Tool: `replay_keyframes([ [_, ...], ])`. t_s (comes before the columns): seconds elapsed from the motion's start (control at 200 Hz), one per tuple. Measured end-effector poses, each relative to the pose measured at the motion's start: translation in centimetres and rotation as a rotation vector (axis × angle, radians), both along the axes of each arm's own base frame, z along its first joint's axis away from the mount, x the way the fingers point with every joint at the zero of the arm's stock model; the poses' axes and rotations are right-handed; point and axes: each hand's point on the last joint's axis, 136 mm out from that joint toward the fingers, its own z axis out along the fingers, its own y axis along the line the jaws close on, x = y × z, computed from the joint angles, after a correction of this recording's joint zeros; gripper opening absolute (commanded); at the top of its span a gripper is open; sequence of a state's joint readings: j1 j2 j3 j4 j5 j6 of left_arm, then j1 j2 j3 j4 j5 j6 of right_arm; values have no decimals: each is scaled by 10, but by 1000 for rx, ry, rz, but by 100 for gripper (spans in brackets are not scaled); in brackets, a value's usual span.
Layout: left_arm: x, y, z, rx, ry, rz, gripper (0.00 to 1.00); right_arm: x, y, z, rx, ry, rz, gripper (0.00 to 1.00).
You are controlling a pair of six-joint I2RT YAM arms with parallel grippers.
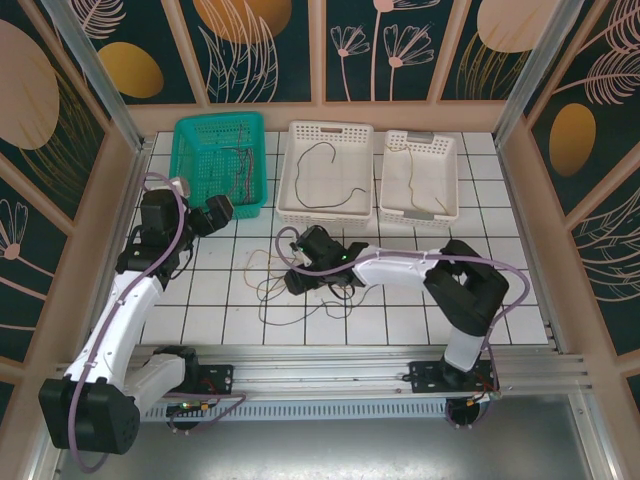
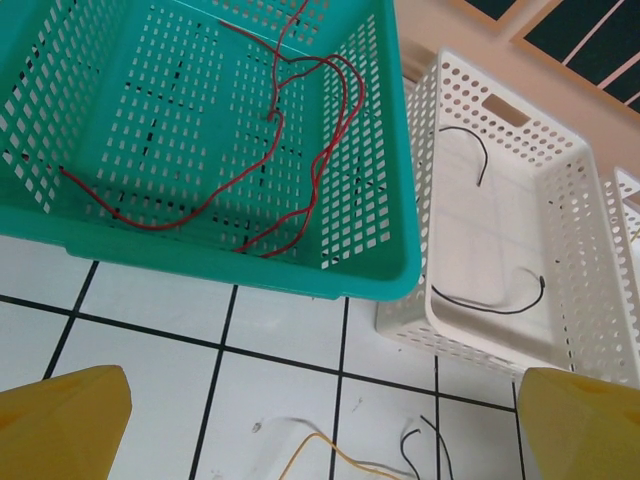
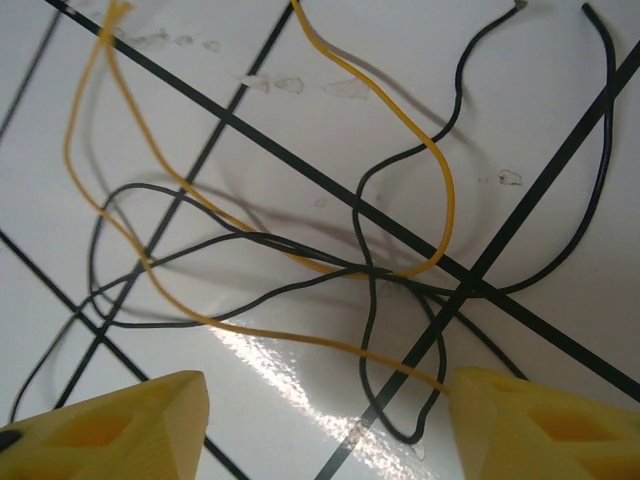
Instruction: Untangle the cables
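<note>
The glossy tiled tabletop point(image 3: 290, 375) is shining beneath smooth cables point(image 3: 450, 205), while the teal basket point(image 2: 250, 265) and white basket point(image 2: 490, 340) are showing perforated plastic.

walls point(image 1: 270, 50): dark teal panels, tan and orange ovals, pale line-drawn leaves and flowers, split by light wood strips
skirting point(image 1: 320, 112): plain tan band along the back
tabletop point(image 1: 520, 290): white tiles, black grid lines
posts point(image 1: 90, 65): bare aluminium, slanting at both back corners
rail point(image 1: 330, 375): aluminium extrusion across the near edge
light: soft and even, one glare patch point(image 3: 290, 350) on the tiles

surface: tiled table point(image 1: 500, 300) | on it: 3 baskets point(image 1: 327, 128), cables point(image 3: 340, 268), seemingly tangled
</note>
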State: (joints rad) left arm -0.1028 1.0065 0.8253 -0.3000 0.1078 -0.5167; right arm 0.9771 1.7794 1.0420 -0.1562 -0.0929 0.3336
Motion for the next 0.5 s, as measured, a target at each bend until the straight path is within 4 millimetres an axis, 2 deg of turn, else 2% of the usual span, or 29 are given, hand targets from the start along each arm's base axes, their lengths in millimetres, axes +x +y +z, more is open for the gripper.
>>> replay_keyframes([
  [0.225,0,3,0,21,-3,5,98,2,-4,-22,-61,8,-3,41],
  [0.5,0,3,0,24,-4,4,98,4,-6,-23,-72,-2,-7,9],
])
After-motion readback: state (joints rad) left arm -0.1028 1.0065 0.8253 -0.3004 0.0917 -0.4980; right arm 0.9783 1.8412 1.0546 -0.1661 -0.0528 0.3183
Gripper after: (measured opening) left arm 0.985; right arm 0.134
